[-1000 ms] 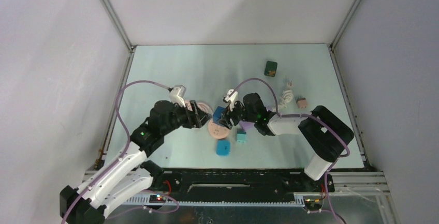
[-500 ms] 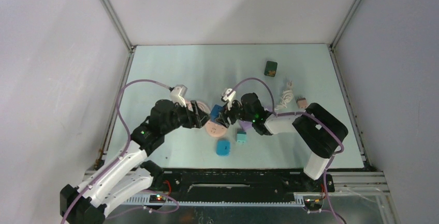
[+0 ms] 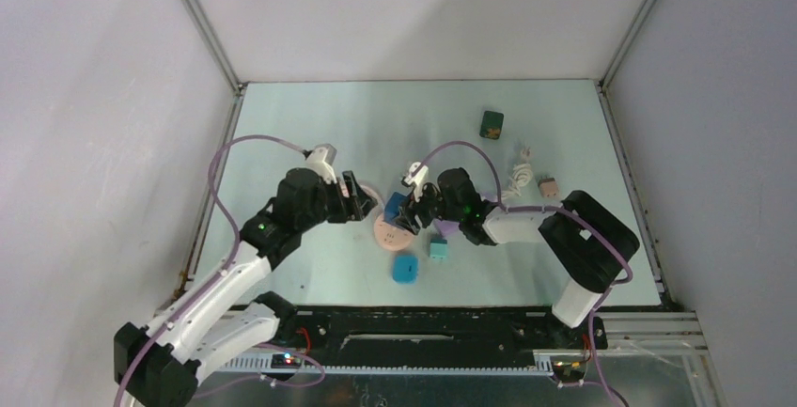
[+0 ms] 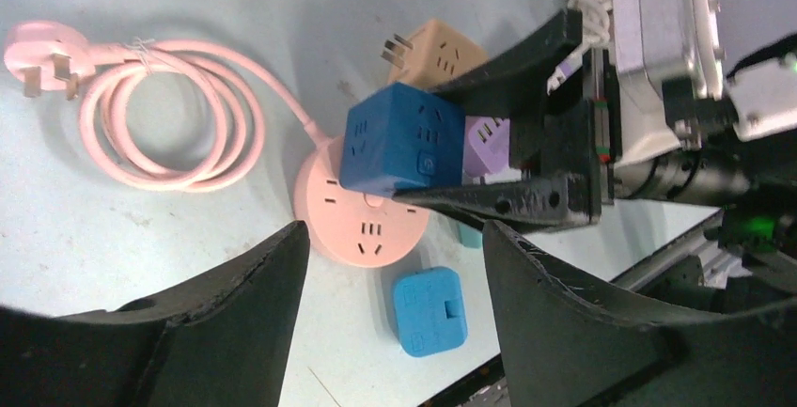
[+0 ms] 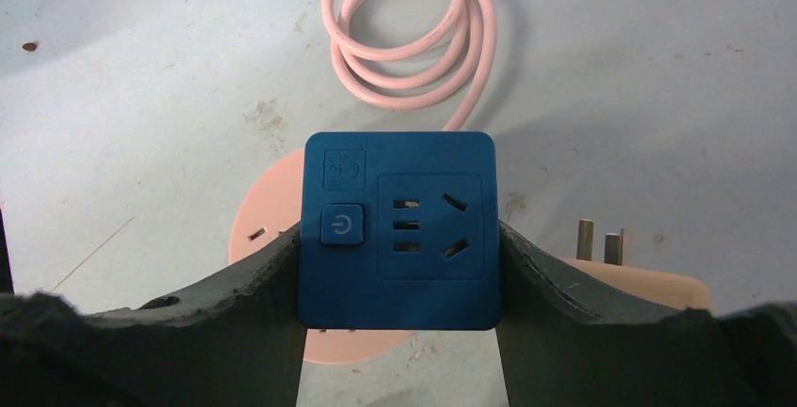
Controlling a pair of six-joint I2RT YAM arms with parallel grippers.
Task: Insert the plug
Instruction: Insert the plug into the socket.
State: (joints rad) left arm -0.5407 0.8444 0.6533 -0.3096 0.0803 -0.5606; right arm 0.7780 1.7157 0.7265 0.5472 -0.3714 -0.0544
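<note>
My right gripper (image 5: pixel 399 238) is shut on a dark blue cube plug (image 5: pixel 399 228), its socket face and power button turned to the wrist camera. The cube hangs just over the round pink socket (image 5: pixel 258 224), which lies flat on the table with its pink cable (image 5: pixel 414 40) coiled beyond it. From above, the blue cube (image 3: pixel 396 206) overlaps the pink socket (image 3: pixel 383 234). My left gripper (image 4: pixel 393 238) stands open and holds nothing, to the left of the pink socket (image 4: pixel 362 233) and above it. It looks onto the blue cube (image 4: pixel 404 136) between the right fingers (image 4: pixel 498 202).
Near the front lies a flat light blue adapter (image 3: pixel 405 268), with a small teal piece (image 3: pixel 438 249) and a purple adapter (image 3: pixel 449 228) under the right arm. A tan adapter (image 5: pixel 639 285) with prongs up sits right of the socket. A green block (image 3: pixel 492 124) and a white cable (image 3: pixel 519 177) lie at the back right.
My left gripper has moved only slightly, its jaws a little narrower. The right gripper with the blue cube has barely moved.
</note>
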